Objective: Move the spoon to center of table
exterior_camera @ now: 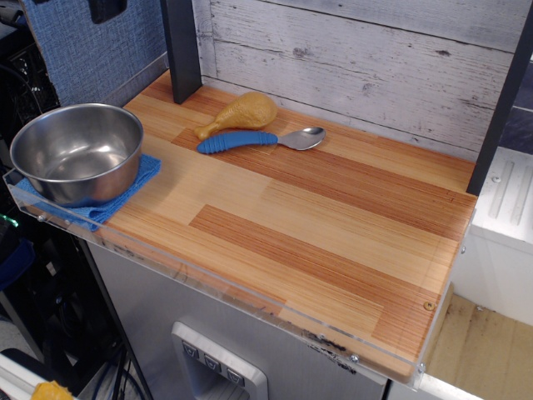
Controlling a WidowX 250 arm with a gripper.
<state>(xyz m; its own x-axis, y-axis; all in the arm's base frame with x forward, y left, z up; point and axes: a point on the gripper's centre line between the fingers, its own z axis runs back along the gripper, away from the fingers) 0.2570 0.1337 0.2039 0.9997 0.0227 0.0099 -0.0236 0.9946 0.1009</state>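
The spoon (258,140) lies flat on the wooden table (316,225) near its back edge, left of the middle. Its ribbed blue handle points left and its silver bowl points right. It lies just in front of the tan-yellow toy drumstick (240,113), close to it or touching it. No gripper shows in this view; only a dark object (108,8) hangs at the top edge on the left, too cut off to identify.
A steel bowl (77,152) stands on a blue cloth (125,187) at the table's left end. A dark post (181,50) rises at the back left, another (504,100) at the right. The whitewashed plank wall (358,58) runs behind.
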